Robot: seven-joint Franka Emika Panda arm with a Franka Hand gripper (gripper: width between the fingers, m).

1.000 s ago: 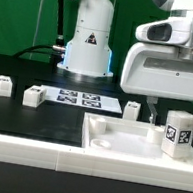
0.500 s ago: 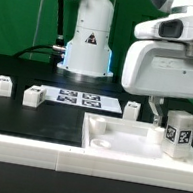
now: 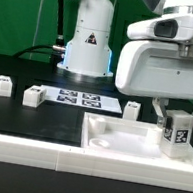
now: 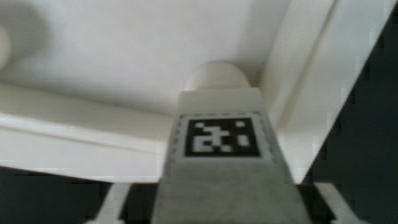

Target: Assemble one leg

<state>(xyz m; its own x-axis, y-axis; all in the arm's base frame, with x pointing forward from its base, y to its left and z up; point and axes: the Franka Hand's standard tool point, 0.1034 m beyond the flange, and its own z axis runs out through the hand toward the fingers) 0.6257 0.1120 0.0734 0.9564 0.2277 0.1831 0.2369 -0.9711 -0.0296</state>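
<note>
My gripper (image 3: 177,117) is closing on the leg (image 3: 177,138), a small white post with a black-and-white tag. The leg is upright at the right front corner of the large white tray (image 3: 117,148), seen from the exterior view. In the wrist view the leg (image 4: 222,135) runs out from between the fingers (image 4: 118,198), its lower end at the round socket in the tray's corner. I cannot tell whether the leg's lower end touches the tray.
Three more white legs (image 3: 33,96) (image 3: 2,86) (image 3: 132,109) lie on the black table behind the tray. The marker board (image 3: 79,99) lies between them. The white robot base (image 3: 90,43) stands at the back.
My gripper has barely moved, but its fingers have drawn closer together around the leg. The other parts have not moved.
</note>
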